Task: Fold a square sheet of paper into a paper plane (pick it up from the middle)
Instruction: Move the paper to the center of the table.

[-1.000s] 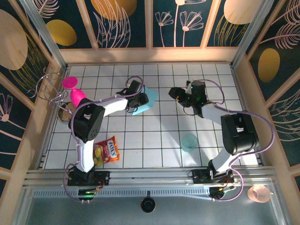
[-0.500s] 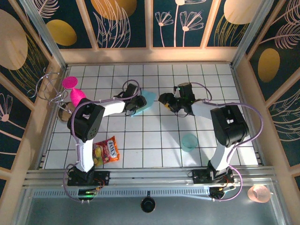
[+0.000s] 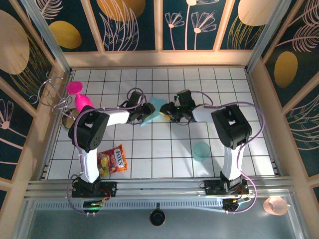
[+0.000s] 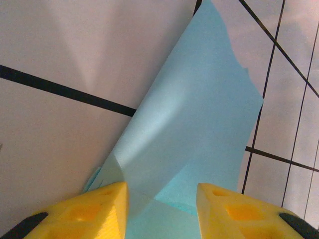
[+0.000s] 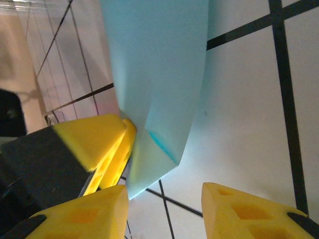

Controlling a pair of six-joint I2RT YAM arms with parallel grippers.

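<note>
The square sheet of paper is light blue and folded with creases. It sits at the middle back of the tiled table, one side raised. My left gripper is at its left edge. In the left wrist view the yellow fingers stand apart, with the paper spanning the gap and running under both of them. My right gripper is close on the paper's right side. Its jaws are apart, and the paper's pointed corner hangs just ahead of the gap. The left gripper's fingers touch that paper.
A translucent teal cup stands right of centre, nearer the front. A snack packet lies by the left arm. A pink goblet and a wire rack are at the left wall.
The right gripper has swung left from the middle right up to the paper, and its jaws have narrowed. The left gripper and paper have barely shifted.
</note>
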